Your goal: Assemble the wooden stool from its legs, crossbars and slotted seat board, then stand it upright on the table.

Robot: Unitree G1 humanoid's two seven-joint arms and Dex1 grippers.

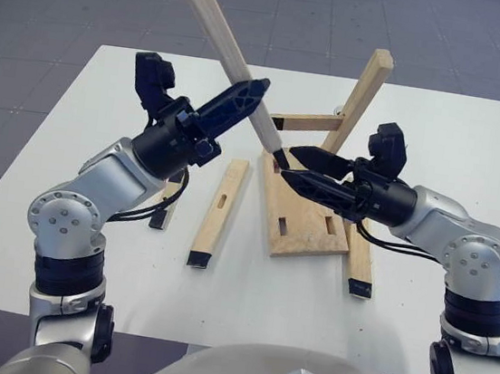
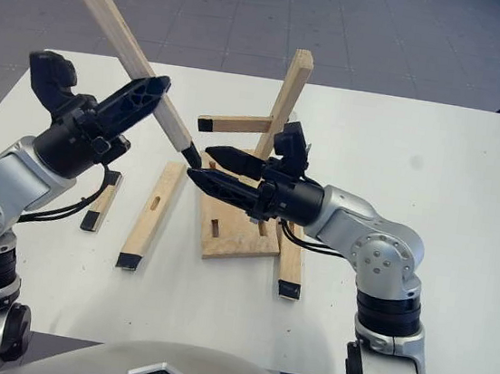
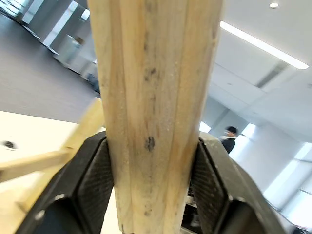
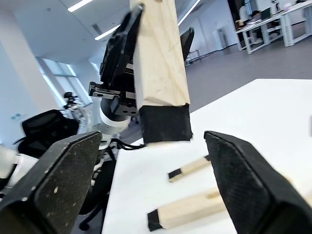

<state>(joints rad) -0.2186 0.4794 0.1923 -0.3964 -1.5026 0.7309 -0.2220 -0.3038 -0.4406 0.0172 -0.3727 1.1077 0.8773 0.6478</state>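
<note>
The head views give the layout: a seat board with slots lies flat on the white table. A tilted upright leg rises from the board's far side, and a crossbar juts from it toward the robot's left. A loose leg with a slot lies just to the left of the board. A second leg lies along the board's right edge, and a shorter piece lies beneath the left arm. The left gripper is clamped on the held leg, which slants steeply. Its black-capped lower end hangs in the air above the board's far left corner, not touching the board. The left wrist view adds the grip in close-up: both pads press flat against opposite faces of the held leg. The right gripper is level with that capped end, its fingers spread wide and grasping nothing. The right wrist view supplies the clearance. The capped end hangs in the gap between the two fingers and touches neither, with the left gripper gripping the leg higher up behind it.
</note>
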